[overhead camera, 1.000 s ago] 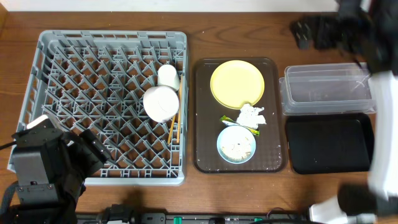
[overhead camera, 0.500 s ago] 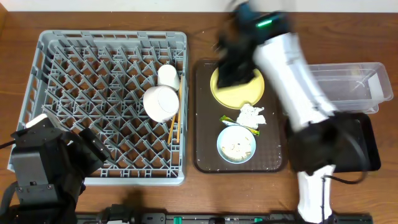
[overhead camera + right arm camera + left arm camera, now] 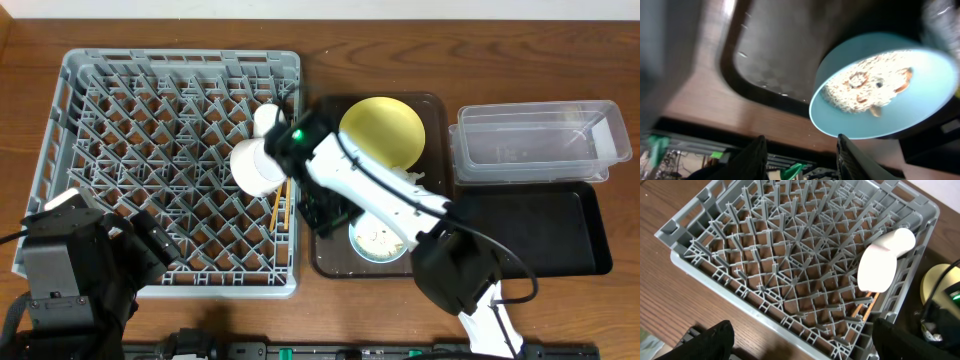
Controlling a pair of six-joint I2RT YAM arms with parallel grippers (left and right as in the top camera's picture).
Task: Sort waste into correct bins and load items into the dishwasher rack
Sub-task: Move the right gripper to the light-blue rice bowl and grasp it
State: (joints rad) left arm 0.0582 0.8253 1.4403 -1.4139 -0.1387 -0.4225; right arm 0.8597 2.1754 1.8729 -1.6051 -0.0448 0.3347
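The grey dishwasher rack (image 3: 150, 130) fills the left of the table. In it lie a white bowl (image 3: 256, 166), a small white cup (image 3: 267, 120) and chopsticks (image 3: 279, 208). On the brown tray (image 3: 330, 262) sit the yellow plate (image 3: 385, 128) and the light blue bowl (image 3: 378, 243) with rice crumbs (image 3: 865, 92). A bit of white tissue (image 3: 413, 179) shows beside my right arm. My right gripper (image 3: 325, 212) hangs open at the tray's left side, its fingertips (image 3: 756, 155) just left of the blue bowl (image 3: 890, 85). My left gripper (image 3: 805, 347) is open at the rack's near corner.
A clear plastic tub (image 3: 540, 140) stands at the back right, with a shallow black tray (image 3: 545, 230) in front of it. My right arm crosses the brown tray diagonally, covering its middle. Bare wooden table lies behind the rack and the tray.
My right arm has swung from the back right, over the yellow plate, down to the tray's left side beside the blue bowl. Its jaws have narrowed. The left arm has not moved.
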